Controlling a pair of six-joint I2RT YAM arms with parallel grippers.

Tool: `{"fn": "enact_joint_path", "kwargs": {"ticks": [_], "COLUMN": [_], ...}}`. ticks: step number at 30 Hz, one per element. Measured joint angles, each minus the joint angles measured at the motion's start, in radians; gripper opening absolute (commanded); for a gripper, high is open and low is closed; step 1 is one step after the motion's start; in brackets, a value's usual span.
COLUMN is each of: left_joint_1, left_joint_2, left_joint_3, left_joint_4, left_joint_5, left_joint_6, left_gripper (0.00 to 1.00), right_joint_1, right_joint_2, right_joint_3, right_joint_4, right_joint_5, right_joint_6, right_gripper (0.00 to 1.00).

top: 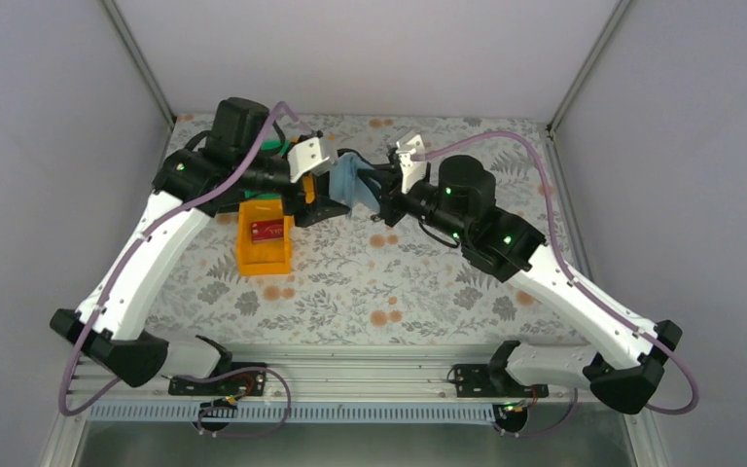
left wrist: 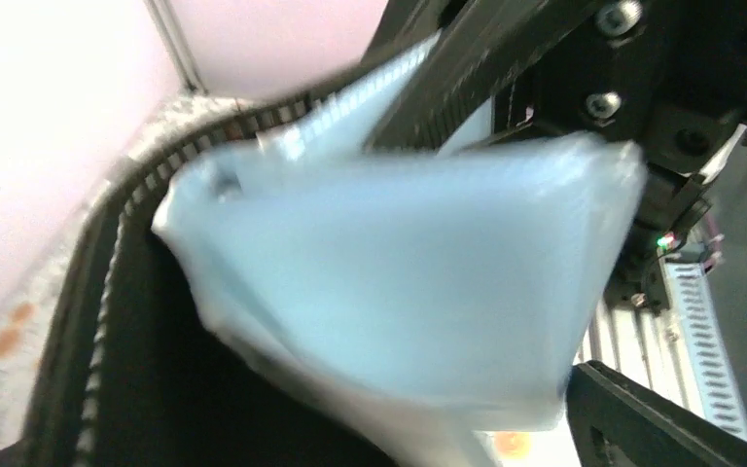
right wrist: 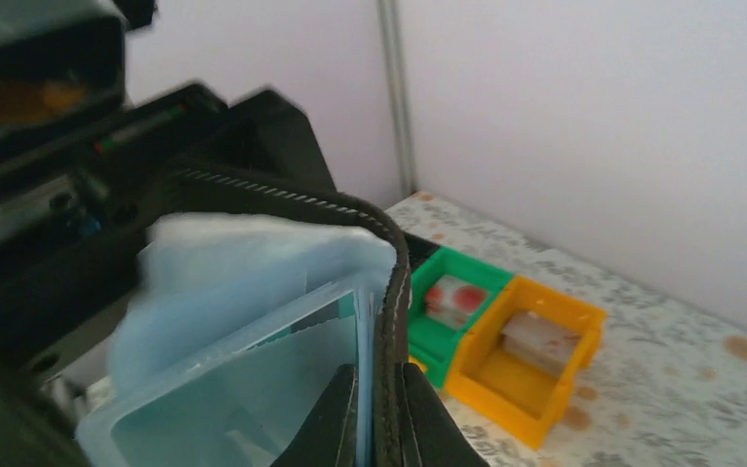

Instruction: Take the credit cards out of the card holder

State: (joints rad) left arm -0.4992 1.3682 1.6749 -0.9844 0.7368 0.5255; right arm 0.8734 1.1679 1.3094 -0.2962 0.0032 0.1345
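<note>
The card holder is held up off the table between the two arms, its pale blue sleeves fanned open. My right gripper is shut on its black stitched border and one blue sleeve. My left gripper is open at the holder's other side. The sleeves fill its view, and only one finger shows, apart from them. A teal edge shows inside a sleeve. A red credit card lies in an orange tray. A whitish-with-red card lies in the green tray, and a pale grey one in another orange tray.
The trays stand on the flowered tablecloth to the left of the held-up holder, the green tray partly under my left arm. Grey walls and metal posts close the table's back and sides.
</note>
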Motion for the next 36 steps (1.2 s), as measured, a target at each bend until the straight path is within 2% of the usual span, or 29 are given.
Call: {"fn": "enact_joint_path", "kwargs": {"ticks": [6, 8, 12, 14, 17, 19, 22, 23, 27, 28, 30, 32, 36], "left_joint_1": [0.009, 0.009, 0.01, 0.01, 0.011, 0.013, 0.021, 0.022, 0.026, 0.027, 0.027, 0.028, 0.032], "left_joint_2": [-0.089, -0.098, -0.099, -0.102, -0.12, -0.135, -0.153, -0.158, -0.175, -0.178, -0.183, -0.187, -0.185], "left_joint_3": [-0.034, -0.048, -0.078, -0.09, -0.116, -0.129, -0.132, -0.132, -0.138, -0.143, -0.164, -0.192, -0.229], "left_joint_4": [0.058, 0.076, 0.095, 0.098, 0.1, 0.098, 0.09, 0.086, 0.07, 0.071, 0.08, 0.093, 0.097], "left_joint_5": [-0.034, -0.054, -0.095, -0.097, -0.093, -0.081, -0.036, -0.017, 0.064, 0.075, 0.088, 0.066, -0.06], "left_joint_6": [-0.036, -0.05, -0.081, -0.093, -0.113, -0.122, -0.123, -0.128, -0.133, -0.139, -0.164, -0.201, -0.252], "left_gripper": [0.83, 0.79, 0.79, 0.75, 0.56, 0.31, 0.07, 0.03, 0.03, 0.02, 0.02, 0.02, 0.02], "right_joint_1": [-0.024, -0.031, -0.053, -0.07, -0.097, -0.115, -0.138, -0.146, -0.186, -0.195, -0.213, -0.23, -0.259], "right_joint_2": [-0.002, -0.002, -0.008, -0.011, -0.012, -0.012, -0.012, -0.011, -0.012, -0.012, -0.012, -0.014, -0.06], "right_joint_3": [0.0, 0.0, -0.001, -0.003, -0.01, -0.013, -0.014, -0.014, -0.023, -0.026, -0.037, -0.054, -0.133], "right_joint_4": [-0.024, -0.03, -0.031, -0.029, -0.027, -0.029, -0.032, -0.031, -0.014, -0.012, -0.01, -0.012, -0.014], "right_joint_5": [-0.184, -0.237, -0.331, -0.375, -0.46, -0.526, -0.603, -0.622, -0.702, -0.716, -0.741, -0.737, -0.648], "right_joint_6": [0.016, 0.019, 0.019, 0.018, 0.005, -0.02, -0.056, -0.066, -0.088, -0.092, -0.1, -0.101, -0.121], "right_gripper": [0.04, 0.04, 0.04, 0.04, 0.04, 0.04, 0.04, 0.04, 0.05, 0.11, 0.42, 0.68, 0.98]}}
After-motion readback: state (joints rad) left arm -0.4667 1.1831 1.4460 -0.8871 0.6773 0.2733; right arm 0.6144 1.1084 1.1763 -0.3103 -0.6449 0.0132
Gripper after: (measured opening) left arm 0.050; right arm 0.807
